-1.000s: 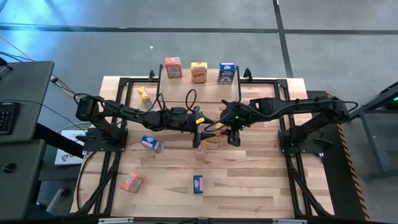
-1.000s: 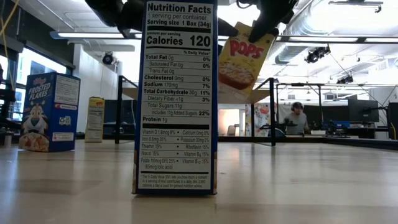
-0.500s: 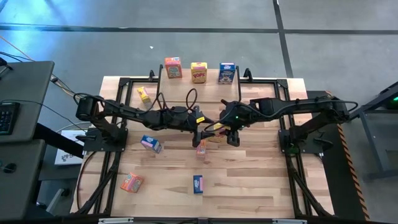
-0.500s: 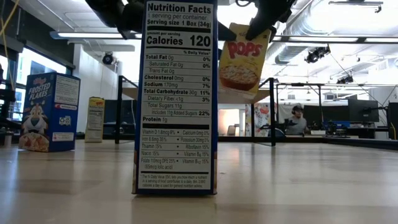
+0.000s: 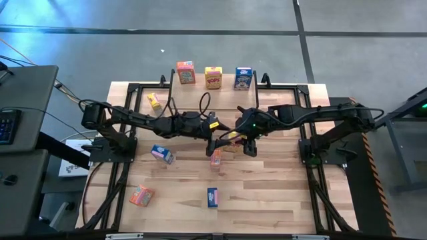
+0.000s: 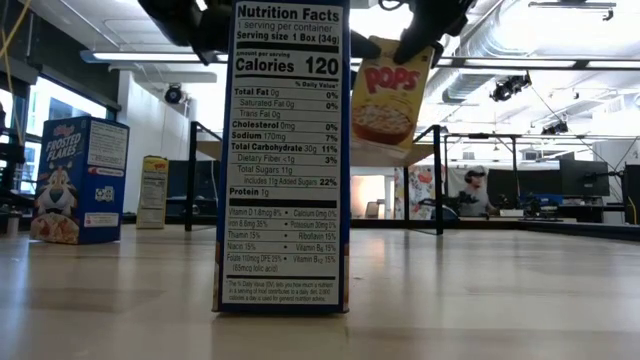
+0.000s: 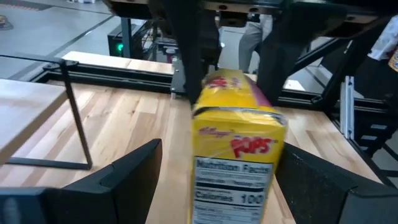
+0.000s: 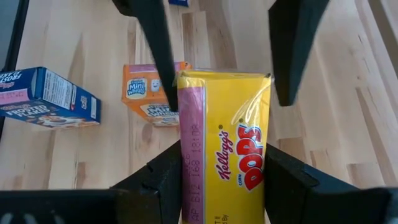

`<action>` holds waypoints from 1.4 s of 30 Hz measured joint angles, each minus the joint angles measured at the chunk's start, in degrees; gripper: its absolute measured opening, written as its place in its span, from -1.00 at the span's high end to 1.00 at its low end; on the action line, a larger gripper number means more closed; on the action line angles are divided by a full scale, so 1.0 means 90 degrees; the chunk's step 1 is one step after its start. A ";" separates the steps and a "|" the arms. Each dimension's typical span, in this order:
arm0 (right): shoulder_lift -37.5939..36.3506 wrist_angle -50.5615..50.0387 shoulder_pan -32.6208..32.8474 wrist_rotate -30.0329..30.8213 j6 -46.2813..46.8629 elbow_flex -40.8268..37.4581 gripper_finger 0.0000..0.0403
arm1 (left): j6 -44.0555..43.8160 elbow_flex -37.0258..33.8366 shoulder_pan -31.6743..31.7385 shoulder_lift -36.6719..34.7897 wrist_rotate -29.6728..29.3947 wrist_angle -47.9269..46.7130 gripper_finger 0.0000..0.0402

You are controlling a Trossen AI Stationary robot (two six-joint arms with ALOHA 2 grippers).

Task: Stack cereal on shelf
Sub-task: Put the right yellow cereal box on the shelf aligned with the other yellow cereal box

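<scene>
A yellow Pops cereal box (image 8: 227, 124) hangs over the middle of the table (image 5: 280, 193), with my right gripper (image 8: 222, 149) shut on it. My left gripper (image 7: 222, 148) is open. Its fingers stand on either side of the box's other end (image 7: 236, 155); whether they touch it I cannot tell. On the shelf (image 6: 438, 180) at the far edge stand an orange-red box (image 5: 185, 72), a yellow box (image 5: 213, 77) and a blue box (image 5: 243, 78). An orange box (image 5: 215, 158) lies on the table just below the grippers. My right gripper pinches the yellow box between its two fingers (image 8: 158, 180) at the box's upper end (image 8: 239, 186), on the side toward the table's right. The fingers come slanting down from the right. The box hangs nearly upright below them (image 6: 390, 105), clear of the table.
Loose boxes lie on the table: a yellow one (image 5: 154, 101) at the far left, a blue one (image 5: 162, 154) at the left, an orange one (image 5: 141, 195) at the near left. A blue one (image 5: 213, 197) stands near the front edge. The right half is bare wood.
</scene>
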 joint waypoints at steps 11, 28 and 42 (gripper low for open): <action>0.0000 0.0062 -0.0001 0.0001 -0.0004 0.0000 0.17 | 0.0013 -0.0002 0.0079 0.0000 0.0178 0.0058 -0.30; -0.0005 0.0062 0.0000 -0.0002 -0.0004 0.0000 0.17 | 0.0185 -0.0005 0.0104 0.0000 0.0563 0.0298 -0.01; -0.0005 0.0062 0.0000 -0.0002 -0.0004 0.0000 0.17 | 0.0183 -0.0005 0.0104 0.0000 0.0561 0.0372 0.08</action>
